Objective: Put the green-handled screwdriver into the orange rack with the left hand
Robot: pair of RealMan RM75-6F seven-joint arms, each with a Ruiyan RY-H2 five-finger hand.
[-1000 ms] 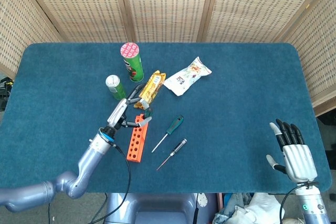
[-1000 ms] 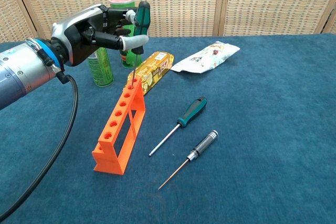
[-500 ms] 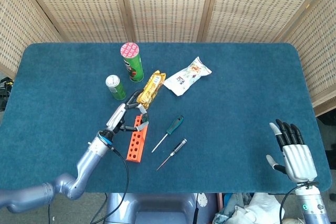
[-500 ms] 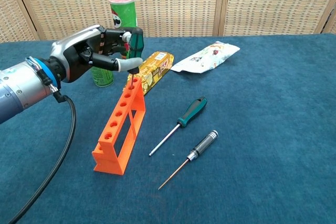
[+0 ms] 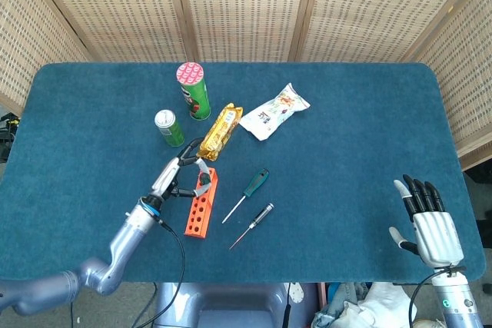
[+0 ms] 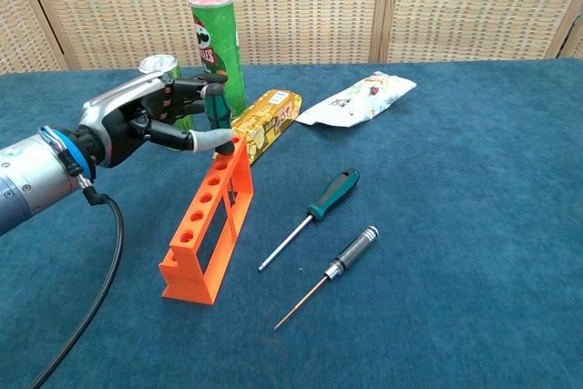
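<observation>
At the rack's (image 6: 211, 220) far end, left hand (image 6: 155, 119) grips the green screwdriver (image 6: 217, 112), shaft seated; releasing looks next.

head view looks steeply down from high; chest view low, nearer; both share the table (image 5: 346, 151).

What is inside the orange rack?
A green-handled screwdriver stands in the second hole from the far end of the orange rack, held by the left hand. Its shaft is hidden; other holes look empty.
</observation>
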